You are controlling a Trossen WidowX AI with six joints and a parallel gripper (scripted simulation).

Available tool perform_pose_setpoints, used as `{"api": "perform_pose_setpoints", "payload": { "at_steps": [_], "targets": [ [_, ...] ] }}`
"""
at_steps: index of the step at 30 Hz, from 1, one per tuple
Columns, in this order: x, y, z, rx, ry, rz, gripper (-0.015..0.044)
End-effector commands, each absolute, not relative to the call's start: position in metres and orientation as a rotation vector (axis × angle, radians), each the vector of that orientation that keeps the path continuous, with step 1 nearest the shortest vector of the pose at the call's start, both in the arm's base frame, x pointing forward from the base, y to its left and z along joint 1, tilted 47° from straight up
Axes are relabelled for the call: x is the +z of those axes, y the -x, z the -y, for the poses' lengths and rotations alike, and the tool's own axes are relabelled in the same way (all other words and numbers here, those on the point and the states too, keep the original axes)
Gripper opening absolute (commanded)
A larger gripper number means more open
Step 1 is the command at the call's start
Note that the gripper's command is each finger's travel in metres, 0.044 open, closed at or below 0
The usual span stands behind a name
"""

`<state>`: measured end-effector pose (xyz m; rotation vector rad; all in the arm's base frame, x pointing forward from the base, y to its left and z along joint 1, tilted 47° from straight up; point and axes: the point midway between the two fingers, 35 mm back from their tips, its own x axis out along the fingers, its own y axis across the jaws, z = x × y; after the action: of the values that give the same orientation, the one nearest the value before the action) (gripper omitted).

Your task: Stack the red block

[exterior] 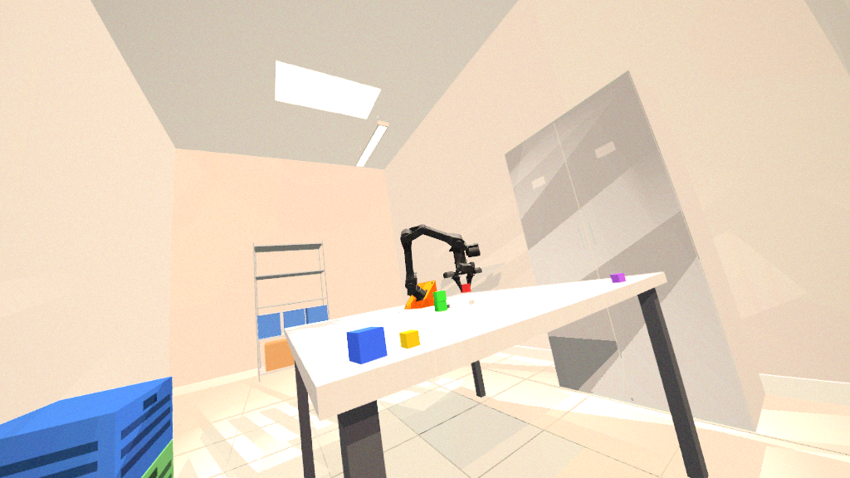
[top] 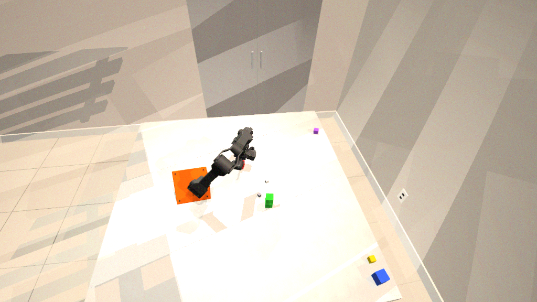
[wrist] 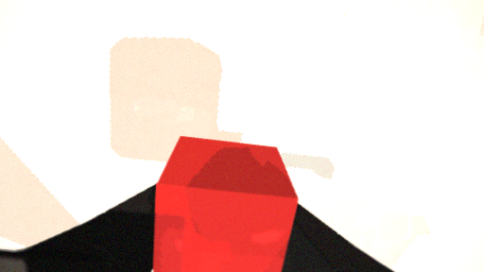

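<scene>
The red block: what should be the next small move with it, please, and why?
Probably lift the red block straight up, above the green tower's top, before moving sideways: the tool grips it, and the tower stands upright, off to one side.

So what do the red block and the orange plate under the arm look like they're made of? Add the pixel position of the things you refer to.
Red block point(top: 243, 164) point(exterior: 466, 287) point(wrist: 224, 227): perhaps painted wood or plastic, given its even colour and crisp edges.
Orange plate point(top: 181, 189) point(exterior: 429, 291): possibly painted metal or plastic, smooth and flat, with small dark dots at its corners.
</scene>
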<state>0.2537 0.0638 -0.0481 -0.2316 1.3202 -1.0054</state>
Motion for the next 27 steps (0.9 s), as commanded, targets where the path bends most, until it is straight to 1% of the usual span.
{"api": "perform_pose_setpoints", "payload": {
  "at_steps": [1,12,20,27],
  "targets": [
    [-0.033,-0.257,-0.08,-1.0,0.216,-1.315,0.0],
    [0.0,-0.26,-0.114,-0.999,0.215,-1.317,0.0],
    [0.002,-0.262,-0.113,-0.997,0.215,-1.318,0.0],
    [0.026,-0.286,-0.093,-0.968,0.213,-1.338,0.0]
  ]
}}
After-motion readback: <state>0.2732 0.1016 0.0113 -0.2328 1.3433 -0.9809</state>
